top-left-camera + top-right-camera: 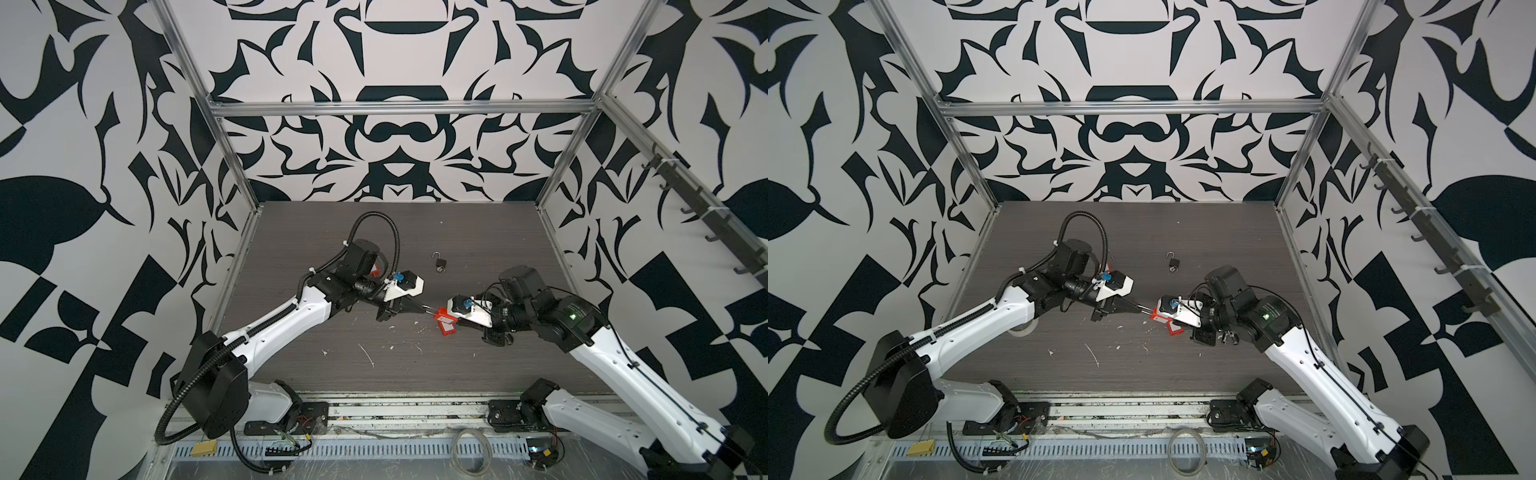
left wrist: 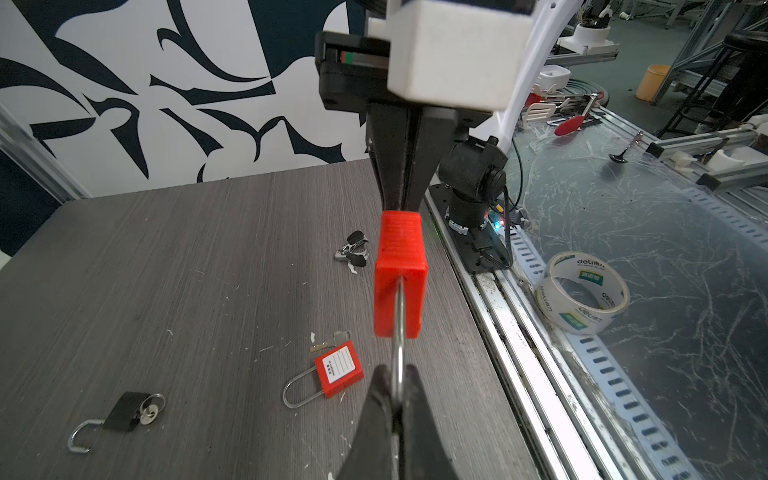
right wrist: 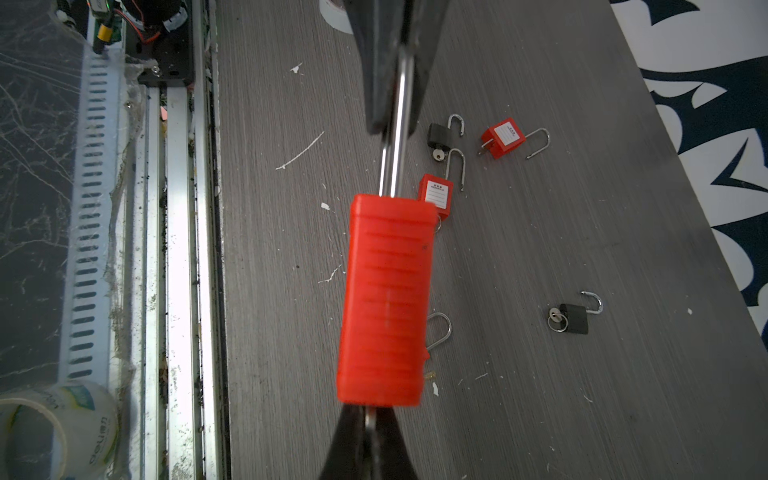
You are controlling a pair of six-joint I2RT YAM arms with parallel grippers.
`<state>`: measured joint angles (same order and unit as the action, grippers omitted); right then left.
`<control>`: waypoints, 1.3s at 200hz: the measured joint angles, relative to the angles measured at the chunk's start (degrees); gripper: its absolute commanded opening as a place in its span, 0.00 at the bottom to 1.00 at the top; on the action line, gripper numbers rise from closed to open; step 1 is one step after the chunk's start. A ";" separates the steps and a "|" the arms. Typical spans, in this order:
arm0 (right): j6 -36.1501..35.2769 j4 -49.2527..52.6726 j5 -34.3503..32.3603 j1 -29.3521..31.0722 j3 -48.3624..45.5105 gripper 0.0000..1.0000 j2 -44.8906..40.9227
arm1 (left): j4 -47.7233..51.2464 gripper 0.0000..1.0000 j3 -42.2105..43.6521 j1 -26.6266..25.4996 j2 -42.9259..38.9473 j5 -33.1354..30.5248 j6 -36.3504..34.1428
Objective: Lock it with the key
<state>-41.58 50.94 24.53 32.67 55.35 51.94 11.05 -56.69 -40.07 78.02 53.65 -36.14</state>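
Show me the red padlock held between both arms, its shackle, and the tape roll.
red padlock (image 3: 386,299): right wrist view, middle of ribbed body.
shackle (image 2: 400,353): left wrist view, bare steel leg outside the body.
tape roll (image 2: 590,318): left wrist view, printed outer wall.

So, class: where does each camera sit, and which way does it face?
Top views: overhead in front, looking down on the table; left arm, right arm show.
Left wrist: rides its arm, looks along left jaws shut on the shackle of the red padlock.
Right wrist: rides its arm, looks along right jaws shut on the key.
Shared: both wrist views show the padlock and the opposite jaws.
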 measured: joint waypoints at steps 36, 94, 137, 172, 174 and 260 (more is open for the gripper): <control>0.02 2.08 3.65 -0.48 0.11 0.00 3.45 | -1.44 0.00 3.41 0.02 -1.22 -0.20 1.07; 0.04 5.31 10.34 -2.51 2.36 0.00 5.86 | -1.36 0.00 3.78 0.24 -3.10 -0.15 0.55; -0.11 6.99 11.93 -2.91 3.41 0.00 8.52 | -0.24 0.00 3.80 0.42 -3.34 -0.33 0.04; -1.36 6.19 9.35 -2.78 3.52 0.00 7.78 | 1.40 0.00 3.15 0.59 -2.89 0.02 -0.11; -1.44 6.14 9.18 -2.71 3.52 0.00 7.67 | 1.55 0.00 3.02 0.61 -2.80 0.09 -0.17; -2.34 2.45 2.73 -2.21 2.05 0.00 3.74 | 2.97 0.00 -0.44 2.47 2.14 4.37 -0.57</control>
<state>-43.92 53.39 27.27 30.46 57.41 55.68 14.02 -57.12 -37.60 80.16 58.02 -36.71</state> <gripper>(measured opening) 0.069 0.066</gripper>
